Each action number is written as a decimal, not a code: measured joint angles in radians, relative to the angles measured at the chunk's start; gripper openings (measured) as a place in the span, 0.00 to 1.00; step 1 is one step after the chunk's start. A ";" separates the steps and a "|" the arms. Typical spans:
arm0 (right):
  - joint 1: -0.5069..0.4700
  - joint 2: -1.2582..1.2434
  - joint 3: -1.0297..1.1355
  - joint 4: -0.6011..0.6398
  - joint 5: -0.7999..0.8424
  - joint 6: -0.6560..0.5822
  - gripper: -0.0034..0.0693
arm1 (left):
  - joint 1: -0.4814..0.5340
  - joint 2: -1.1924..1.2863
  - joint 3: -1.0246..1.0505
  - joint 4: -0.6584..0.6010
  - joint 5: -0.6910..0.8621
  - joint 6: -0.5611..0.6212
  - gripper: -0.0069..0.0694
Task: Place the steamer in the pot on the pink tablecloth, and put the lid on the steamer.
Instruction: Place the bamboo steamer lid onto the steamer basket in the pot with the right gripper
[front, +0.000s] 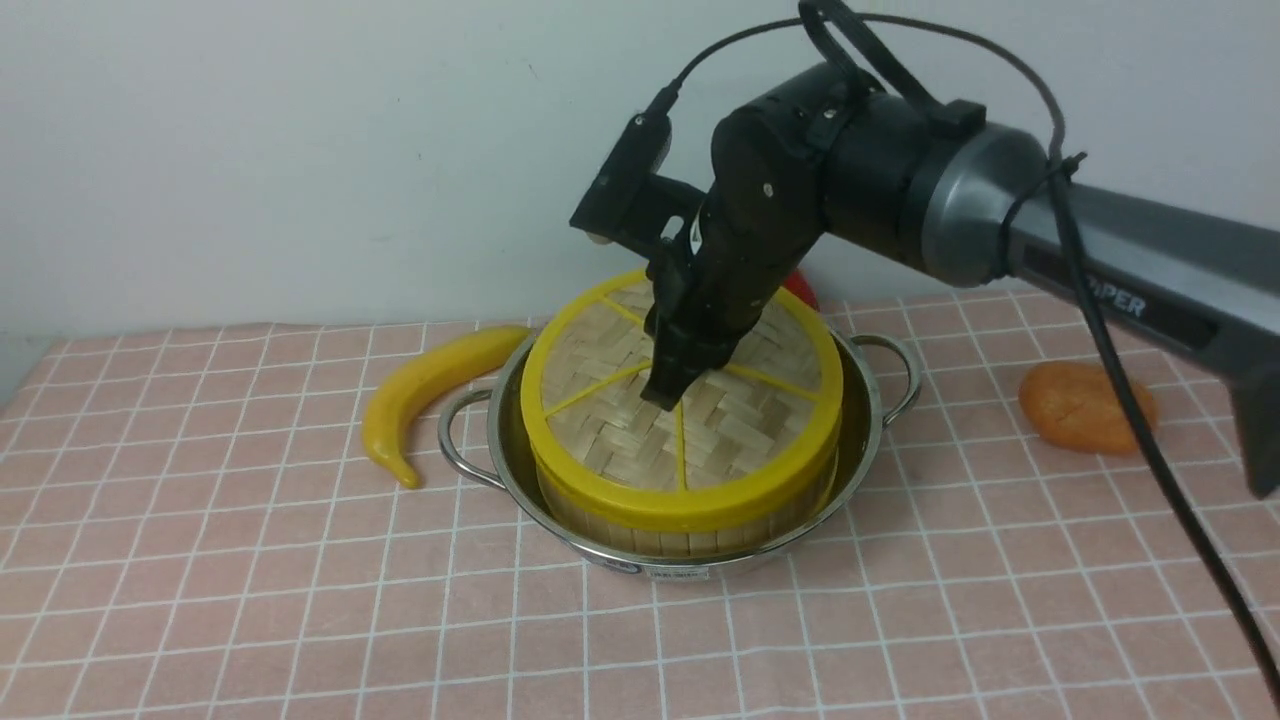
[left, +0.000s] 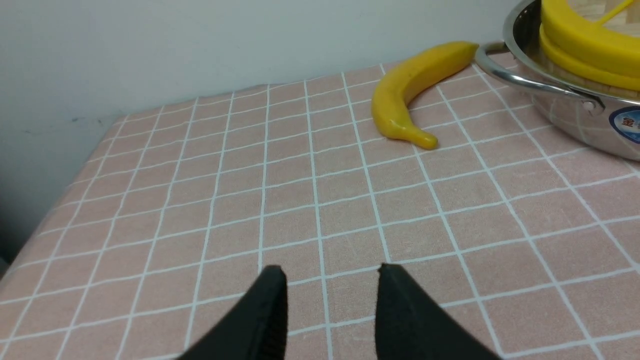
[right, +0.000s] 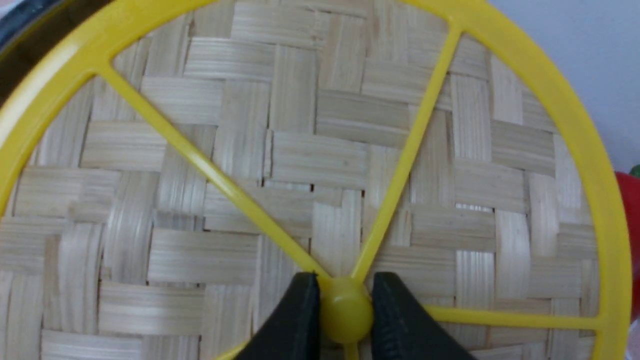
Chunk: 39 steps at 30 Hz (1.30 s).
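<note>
Right gripper (right: 345, 300) is clamped on the centre knob (right: 346, 316) of the lid (front: 610, 420), probably so it can be seated level on the steamer (front: 690, 538), which is nested in the pot (front: 500, 440) on the pink tablecloth (front: 250, 600). Left gripper (left: 331, 285) is held parted and empty, off to the side.

Plain pale wall (front: 250, 150), soft even light

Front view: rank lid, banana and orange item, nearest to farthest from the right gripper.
1. The lid, gripped at its centre by the right gripper.
2. The banana, just left of the pot.
3. The orange item, far right, apart from the pot.
</note>
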 joint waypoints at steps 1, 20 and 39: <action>-0.001 0.005 0.000 0.000 -0.006 0.000 0.25 | 0.000 0.000 0.000 0.000 0.000 0.000 0.41; -0.036 0.021 -0.010 0.088 -0.025 0.000 0.25 | 0.000 0.000 0.000 0.000 0.000 0.000 0.41; -0.068 0.021 -0.011 0.138 0.003 0.008 0.25 | 0.000 0.000 0.000 0.000 0.000 0.000 0.41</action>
